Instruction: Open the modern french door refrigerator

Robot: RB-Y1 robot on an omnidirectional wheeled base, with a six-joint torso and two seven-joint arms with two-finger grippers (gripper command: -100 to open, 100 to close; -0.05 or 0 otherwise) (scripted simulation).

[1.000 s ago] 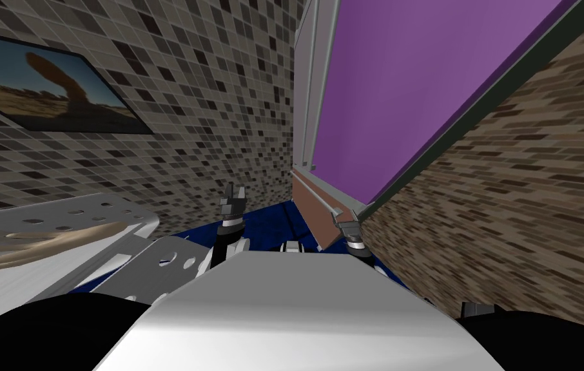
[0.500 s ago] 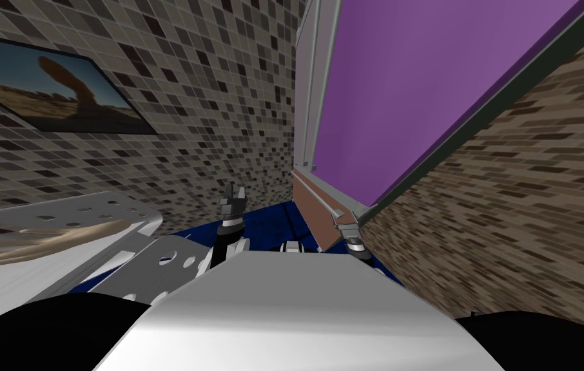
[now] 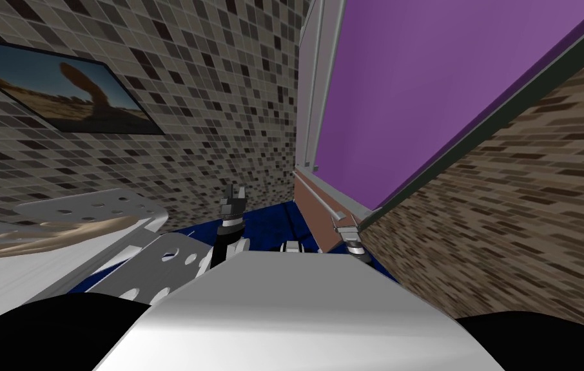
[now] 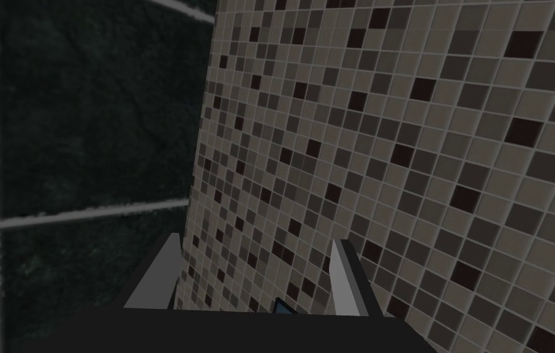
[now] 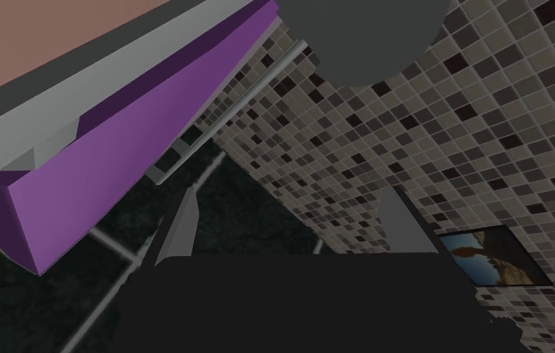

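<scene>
Slight own turn; refrigerator (image 3: 413, 96) beside right hand (image 3: 343, 221)

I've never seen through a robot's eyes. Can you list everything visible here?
Purple flat refrigerator door with grey edges: one, purple, right.
Reddish-brown panel: one, reddish-brown, under the door.
Framed desert landscape picture: one, sandy and blue, on the mosaic wall.
Mosaic wall of small tiles: one, grey, beige and black, left.
Brick-patterned wall: one, brown, right.
Floor: one patch, blue, between the arms.
Perforated metal plates: three, grey, low left.
Left gripper: one, fingers open, facing the mosaic wall.
Right gripper: one, fingers open, by the door's lower corner.
</scene>
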